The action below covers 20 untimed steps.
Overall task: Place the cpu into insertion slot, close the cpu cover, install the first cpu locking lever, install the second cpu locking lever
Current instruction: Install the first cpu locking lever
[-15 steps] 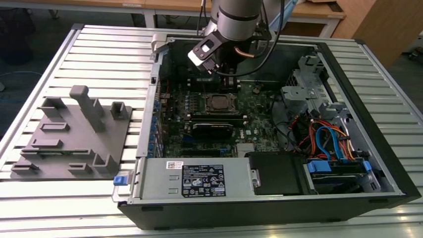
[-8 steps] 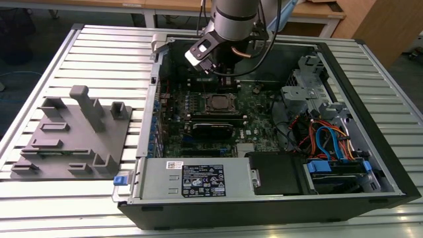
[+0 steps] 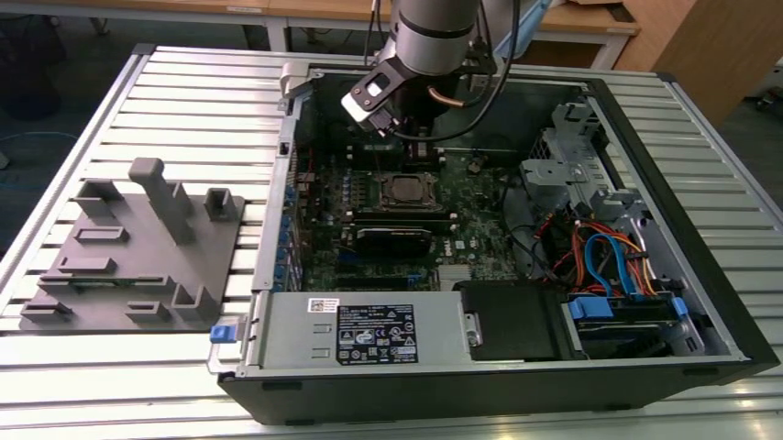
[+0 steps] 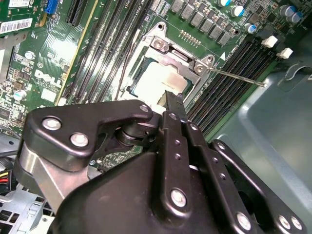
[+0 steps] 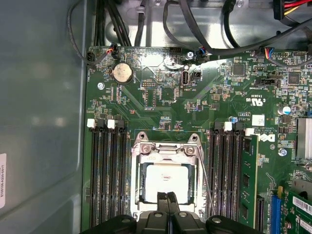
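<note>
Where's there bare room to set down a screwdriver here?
Bare table on the far side of the grey fixture, at the exterior view's left, and a strip on its near side. The case is crowded: board, cables, and the gripper over the cpu.

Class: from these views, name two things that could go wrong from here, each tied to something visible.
1. The tool, shut, sits right over the cpu; a push downward might scratch it.
2. A thin locking lever juts out free beside the cpu cover; the tool could catch and bend it.
</note>
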Available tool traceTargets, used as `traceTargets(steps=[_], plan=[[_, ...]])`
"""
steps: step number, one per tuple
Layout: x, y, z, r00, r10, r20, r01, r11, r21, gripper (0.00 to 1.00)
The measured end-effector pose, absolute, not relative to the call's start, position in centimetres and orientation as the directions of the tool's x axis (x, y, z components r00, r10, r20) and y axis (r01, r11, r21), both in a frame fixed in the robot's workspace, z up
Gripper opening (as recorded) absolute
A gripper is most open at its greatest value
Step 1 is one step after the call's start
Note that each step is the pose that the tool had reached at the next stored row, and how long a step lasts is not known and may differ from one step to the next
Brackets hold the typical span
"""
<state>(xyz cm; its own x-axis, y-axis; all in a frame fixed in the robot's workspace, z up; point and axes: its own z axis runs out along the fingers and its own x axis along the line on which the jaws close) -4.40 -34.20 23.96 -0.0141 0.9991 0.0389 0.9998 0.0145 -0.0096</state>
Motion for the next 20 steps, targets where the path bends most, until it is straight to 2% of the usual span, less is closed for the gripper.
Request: traceTargets(steps=[9,20], plan=[[-4.4,-34.2,24.3,-0.014,0.999,0.039,1.0,0.015,-0.01,0.1],[-4.4,-34.2,26.9,-0.014,0.999,0.039,1.0,0.014,-0.01,0.1]])
